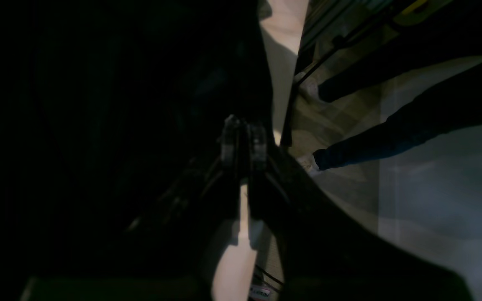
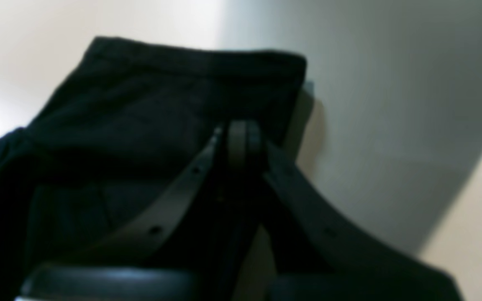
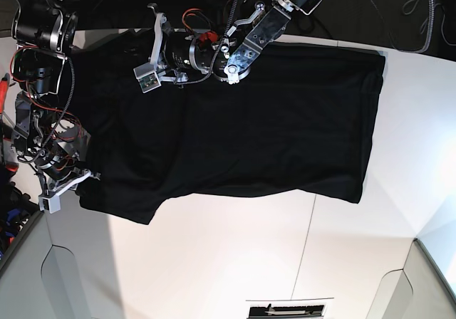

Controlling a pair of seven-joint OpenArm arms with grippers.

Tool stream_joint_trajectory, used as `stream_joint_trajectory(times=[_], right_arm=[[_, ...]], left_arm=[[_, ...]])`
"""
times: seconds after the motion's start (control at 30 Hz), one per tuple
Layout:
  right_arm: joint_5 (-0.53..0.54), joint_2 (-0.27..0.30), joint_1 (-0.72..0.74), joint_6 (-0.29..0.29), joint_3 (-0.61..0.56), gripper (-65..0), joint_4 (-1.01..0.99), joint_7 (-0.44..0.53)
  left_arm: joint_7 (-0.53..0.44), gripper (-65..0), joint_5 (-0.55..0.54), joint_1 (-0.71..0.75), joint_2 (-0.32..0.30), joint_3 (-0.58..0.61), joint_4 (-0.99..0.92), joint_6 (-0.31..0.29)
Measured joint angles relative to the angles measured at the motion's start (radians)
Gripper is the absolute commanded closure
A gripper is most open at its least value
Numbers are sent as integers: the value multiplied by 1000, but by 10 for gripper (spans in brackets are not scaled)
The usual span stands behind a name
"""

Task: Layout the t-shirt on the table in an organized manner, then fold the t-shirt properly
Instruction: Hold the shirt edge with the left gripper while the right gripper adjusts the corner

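Note:
The black t-shirt (image 3: 271,119) lies spread across the far half of the white table (image 3: 214,262), plain black side up, with no print showing. My left gripper (image 1: 243,140) is shut on a fold of the t-shirt (image 1: 98,125) near the table's far edge, and fabric fills most of that view. Its arm (image 3: 242,45) reaches in from the top centre. At the left, my right gripper (image 3: 91,174) is at the shirt's sleeve corner. Up close, the right gripper (image 2: 239,138) is shut on the raised edge of the t-shirt (image 2: 161,104), which casts a shadow on the table (image 2: 391,125).
A person's legs and shoes (image 1: 391,142) stand on the floor beyond the table edge. A thin dark seam (image 3: 308,241) crosses the tabletop. The near corners are cut out (image 3: 60,276). A dark flat object (image 3: 285,310) lies at the front edge. Cables (image 3: 7,212) hang at the left.

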Motion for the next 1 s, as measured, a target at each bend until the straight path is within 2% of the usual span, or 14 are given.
stream_joint_trajectory(times=[0.2,0.23,0.37,0.43,0.57,0.77,0.87,1.0], right_arm=[[26,9,1,0,0,0,0,2],[66,9,1,0,0,0,0,-19],[224,5,-2,1,0,0,0,-209],[248,-5,-14,7,0,0,0,-216],[210,-34,-38,12,0,0,0,-151],[53,-101,-45,11,0,0,2,-5],[1,-116,-43,-8,-31,0,2,70],[-64,-128,-38,-60,-84,0,2,125]], left_arm=[[6,-41,-4,0,0,0,0,0],[6,-41,-5,0,0,0,0,0],[6,-41,-4,0,0,0,0,0],[6,-41,-4,0,0,0,0,0],[21,-41,-10,0,0,0,0,0],[30,-41,-34,13,0,0,0,1],[30,-41,-37,23,3,0,0,1],[30,-41,-38,23,3,0,0,1]])
